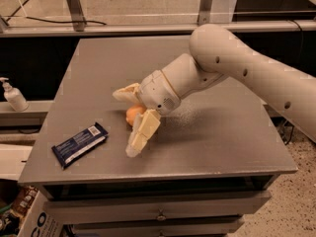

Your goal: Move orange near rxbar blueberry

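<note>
Grey table (222,132): rxbar blueberry (79,144) front-left, orange (132,115) mid-table; hand (125,123) spread around orange.

Blue letters "CO" on cardboard box (38,221), lower left, rxbar blueberry (79,144) label print unreadable; gripper (125,123) straddling orange (132,115) mid-table

Soft overhead light casts jaws' shadow on tabletop (232,137).
</note>
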`<state>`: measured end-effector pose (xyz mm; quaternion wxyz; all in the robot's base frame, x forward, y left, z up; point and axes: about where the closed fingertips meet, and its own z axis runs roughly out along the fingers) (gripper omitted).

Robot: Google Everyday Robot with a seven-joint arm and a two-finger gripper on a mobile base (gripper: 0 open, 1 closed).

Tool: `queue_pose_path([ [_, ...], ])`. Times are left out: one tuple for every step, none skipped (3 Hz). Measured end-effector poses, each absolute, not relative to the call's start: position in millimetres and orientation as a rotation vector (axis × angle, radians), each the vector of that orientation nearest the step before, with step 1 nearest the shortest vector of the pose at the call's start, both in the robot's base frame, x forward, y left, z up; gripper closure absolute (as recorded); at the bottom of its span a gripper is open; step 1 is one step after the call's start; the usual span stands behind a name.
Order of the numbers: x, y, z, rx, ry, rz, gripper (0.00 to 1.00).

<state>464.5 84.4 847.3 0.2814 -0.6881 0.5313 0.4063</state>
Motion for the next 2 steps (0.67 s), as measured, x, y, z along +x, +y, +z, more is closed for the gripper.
queue_pose_path([
  [466.1, 75.0, 848.6, -1.812, 1.442, 1.075, 0.0],
  [471.8, 64.5, 858.8, -1.775, 1.438, 1.05, 0.0],
])
